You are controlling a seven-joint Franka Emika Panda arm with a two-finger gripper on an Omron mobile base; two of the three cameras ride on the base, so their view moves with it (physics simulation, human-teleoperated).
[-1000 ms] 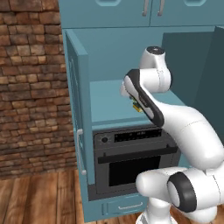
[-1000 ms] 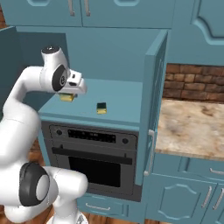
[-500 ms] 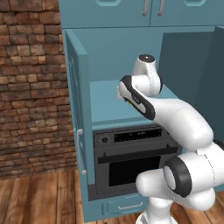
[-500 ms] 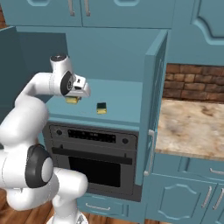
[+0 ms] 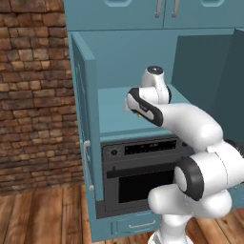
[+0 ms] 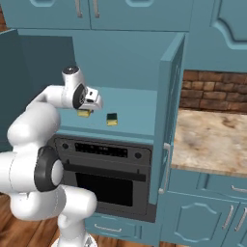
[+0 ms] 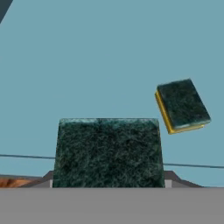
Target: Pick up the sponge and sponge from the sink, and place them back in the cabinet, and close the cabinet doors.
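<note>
My gripper (image 6: 88,107) (image 5: 135,110) reaches into the open teal cabinet (image 6: 125,62) and is shut on a sponge (image 6: 85,113), held just above the shelf (image 6: 132,108). In the hand view this sponge (image 7: 107,151) shows its dark green face between the fingertips (image 7: 47,178). The other sponge (image 6: 112,119) (image 7: 181,105) lies flat on the shelf a little to the right of the held one, green face up over its yellow body. Both cabinet doors stand open: the left door (image 5: 85,143) and the right door (image 6: 169,116). The sink is out of view.
A black built-in oven (image 6: 103,166) sits under the shelf. To the right runs a tan marble counter (image 6: 210,140) with a brick wall (image 6: 217,91) behind it. More brick wall (image 5: 33,95) and wood floor (image 5: 43,214) lie to the left.
The arm has carried the held sponge a little further right and lower over the shelf, closer to the lying sponge. The grip stays shut.
</note>
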